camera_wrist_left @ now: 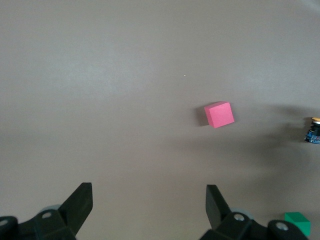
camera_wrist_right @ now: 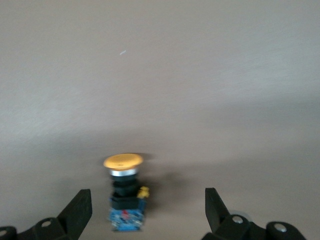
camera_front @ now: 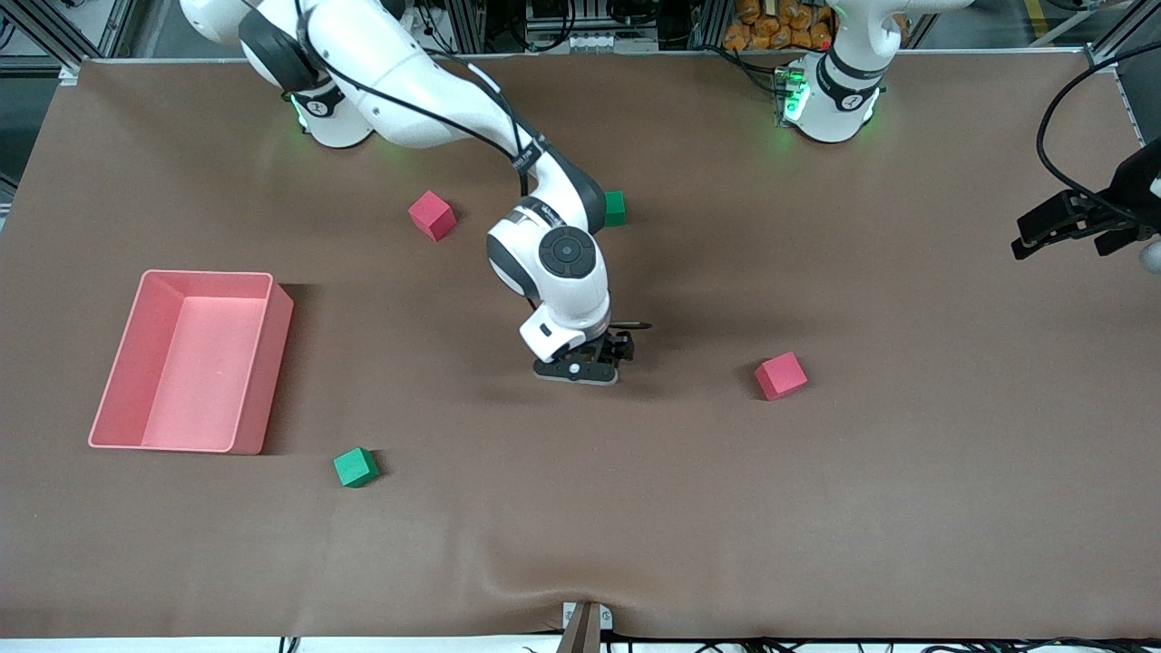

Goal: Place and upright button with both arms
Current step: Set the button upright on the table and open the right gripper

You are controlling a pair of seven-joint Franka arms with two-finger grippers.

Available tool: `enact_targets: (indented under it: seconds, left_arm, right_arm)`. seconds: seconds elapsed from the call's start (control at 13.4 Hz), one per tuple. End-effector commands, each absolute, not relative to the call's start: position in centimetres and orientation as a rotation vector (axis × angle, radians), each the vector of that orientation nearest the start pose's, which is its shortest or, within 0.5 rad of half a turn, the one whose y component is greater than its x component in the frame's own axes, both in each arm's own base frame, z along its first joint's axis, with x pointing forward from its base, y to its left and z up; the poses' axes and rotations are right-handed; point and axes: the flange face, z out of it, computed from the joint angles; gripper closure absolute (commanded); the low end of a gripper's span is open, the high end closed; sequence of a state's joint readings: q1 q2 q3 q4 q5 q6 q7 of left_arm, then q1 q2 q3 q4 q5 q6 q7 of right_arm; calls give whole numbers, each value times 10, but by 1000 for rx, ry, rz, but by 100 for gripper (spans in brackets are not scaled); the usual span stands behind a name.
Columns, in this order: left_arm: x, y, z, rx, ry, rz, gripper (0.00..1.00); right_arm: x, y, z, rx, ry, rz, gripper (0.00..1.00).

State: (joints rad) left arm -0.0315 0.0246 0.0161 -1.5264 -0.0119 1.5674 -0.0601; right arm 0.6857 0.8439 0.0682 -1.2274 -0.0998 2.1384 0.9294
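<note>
The button (camera_wrist_right: 125, 192) has an orange cap, a black body and a blue base. It rests on the brown table below my right gripper (camera_wrist_right: 148, 197), which is open and touches it on neither side. In the front view my right gripper (camera_front: 594, 363) is low over the middle of the table and hides the button. At the edge of the left wrist view the button (camera_wrist_left: 313, 131) shows small. My left gripper (camera_front: 1029, 238) waits in the air at the left arm's end of the table, open and empty (camera_wrist_left: 147, 192).
A pink bin (camera_front: 258, 363) stands toward the right arm's end. Red cubes (camera_front: 432, 215) (camera_front: 781, 375) and green cubes (camera_front: 356, 467) (camera_front: 615, 208) lie scattered around the right gripper. The left wrist view shows one red cube (camera_wrist_left: 219, 114) and a green cube (camera_wrist_left: 298, 222).
</note>
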Motion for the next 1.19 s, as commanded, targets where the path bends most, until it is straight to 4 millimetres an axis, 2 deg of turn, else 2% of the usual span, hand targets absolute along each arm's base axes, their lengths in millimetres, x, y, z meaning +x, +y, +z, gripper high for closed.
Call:
enact_targets:
  seconds: [0.0,0.07,0.15,0.37,0.52,0.67,0.82,1.12]
  left_arm:
    - [568,-18,625,-3147,-46,5,0]
    - [569,-19,623,-3148,-43,10,0]
    - [572,-30,619,-3150,-17,20,0]
    - [580,-75,595,-3144,77,76,0]
    - [583,-100,581,-3136,17,106,0]
    - [587,-141,563,-3130,28,110,0]
    - [590,-172,542,-3118,68,150,0]
    - [595,-240,506,-3093,129,206,0]
  right_arm:
    - [577,467,335,-3184,231,-51,0]
    - [578,448,353,-3229,220,8,0]
    - [583,426,370,-3258,204,57,0]
    - [589,369,407,-3279,224,117,0]
    - [588,331,424,-3283,258,146,0]
    - [583,284,438,-3288,269,172,0]
    - [577,240,448,-3292,147,206,0]
    - [574,158,469,-3277,89,234,0]
